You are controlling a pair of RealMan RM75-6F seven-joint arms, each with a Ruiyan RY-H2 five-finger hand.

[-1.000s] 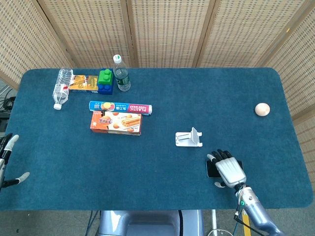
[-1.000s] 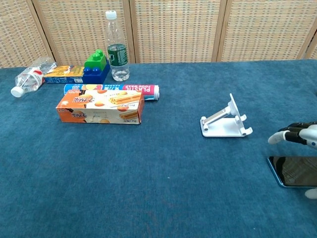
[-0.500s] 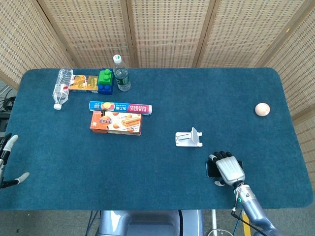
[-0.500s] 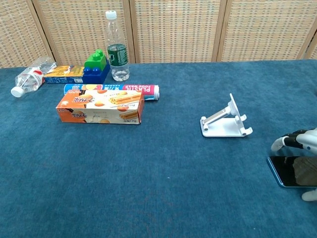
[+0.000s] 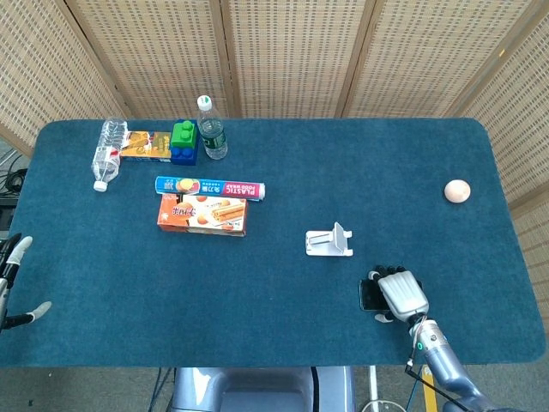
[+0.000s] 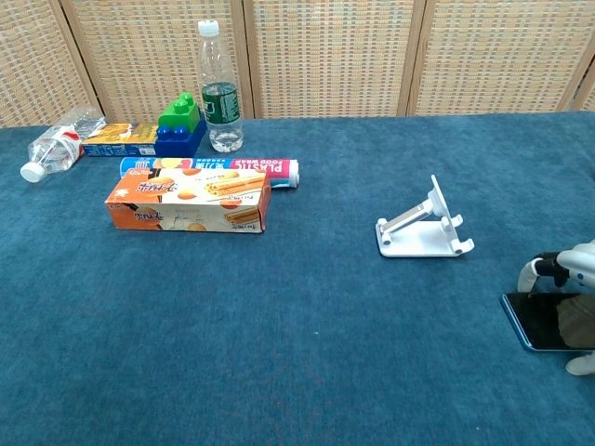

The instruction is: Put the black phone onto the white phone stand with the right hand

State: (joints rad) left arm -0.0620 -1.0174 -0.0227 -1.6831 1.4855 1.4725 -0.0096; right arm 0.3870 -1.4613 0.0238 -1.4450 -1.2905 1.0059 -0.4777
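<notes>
The right hand (image 5: pixel 401 294) sits palm-down over the black phone (image 6: pixel 548 320), its fingers (image 6: pixel 537 269) curled down over the phone's far edge and the thumb at the near edge; whether it truly grips the phone or only rests on it cannot be told. The phone lies flat on the blue table (image 5: pixel 274 326), screen up, its left end sticking out from under the hand in the chest view. In the head view only a dark sliver of the phone (image 5: pixel 370 295) shows to the left of the palm.

Just beyond the hand and a little to its left stands the white phone stand (image 5: pixel 329 242), its back plate tilted up, apart from both hand and phone. Well beyond the hand to its right, near the table's edge, lies a small pale ball (image 5: pixel 456 190).

Far to the left of the hand lies an orange biscuit box (image 5: pixel 202 215), with a roll box of plastic wrap (image 5: pixel 209 186) touching or just behind it. Further back stand a clear water bottle with a green label (image 5: pixel 211 129), a green and blue toy block (image 5: pixel 183 143), a flat orange packet (image 5: pixel 143 144) and an empty bottle on its side (image 5: pixel 107 153).

The left hand (image 5: pixel 12 283) shows at the far left edge of the head view, fingers apart and holding nothing
</notes>
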